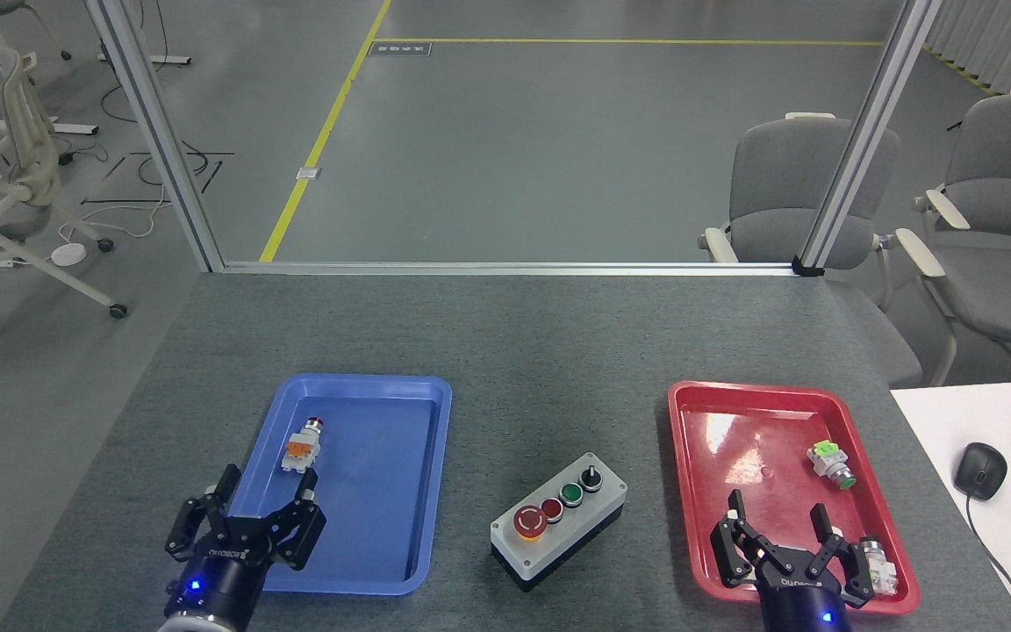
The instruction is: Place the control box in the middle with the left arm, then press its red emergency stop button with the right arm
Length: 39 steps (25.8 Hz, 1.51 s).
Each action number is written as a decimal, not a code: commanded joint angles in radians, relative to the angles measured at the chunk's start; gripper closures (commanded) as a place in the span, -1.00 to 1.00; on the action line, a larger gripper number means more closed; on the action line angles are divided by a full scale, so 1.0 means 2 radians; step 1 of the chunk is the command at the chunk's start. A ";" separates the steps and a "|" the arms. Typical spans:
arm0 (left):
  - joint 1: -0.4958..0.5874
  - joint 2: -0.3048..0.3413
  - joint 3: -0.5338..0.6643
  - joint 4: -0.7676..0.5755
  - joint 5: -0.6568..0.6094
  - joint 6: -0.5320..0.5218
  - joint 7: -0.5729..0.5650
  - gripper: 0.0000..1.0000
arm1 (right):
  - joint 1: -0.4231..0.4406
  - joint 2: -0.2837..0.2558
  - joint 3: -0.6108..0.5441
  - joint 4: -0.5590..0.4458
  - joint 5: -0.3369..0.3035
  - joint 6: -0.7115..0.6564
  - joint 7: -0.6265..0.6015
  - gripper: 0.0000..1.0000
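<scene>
The control box [559, 520] is seen lying aslant on the dark grey bench [523, 351], between the blue tray [435, 491] on its left and the red tray [679, 474] on its right, with nothing touching it. Its red emergency stop button [530, 521] is at its near-left end. The left tool [267, 491] is spread wide and empty over the blue tray's near-left corner, well left of the box, and the right tool [775, 513] is likewise spread wide and empty over the red tray, to the box's right.

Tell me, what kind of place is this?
Probably a robot test lab or workshop. A work table framed with metal posts stands on a grey floor marked with yellow lines, with office chairs and loose cables around it.
</scene>
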 commanded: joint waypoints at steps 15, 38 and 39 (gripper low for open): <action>-0.059 0.020 0.035 0.039 0.017 0.022 0.000 -0.97 | -0.007 -0.001 0.112 0.003 0.004 -0.001 -0.001 -0.36; -0.065 0.011 0.073 0.046 0.024 0.023 0.001 -0.98 | -0.073 0.034 0.253 0.082 0.063 0.000 0.006 1.00; -0.065 0.011 0.073 0.046 0.024 0.023 0.001 -0.98 | -0.076 0.035 0.256 0.089 0.067 0.002 0.009 1.00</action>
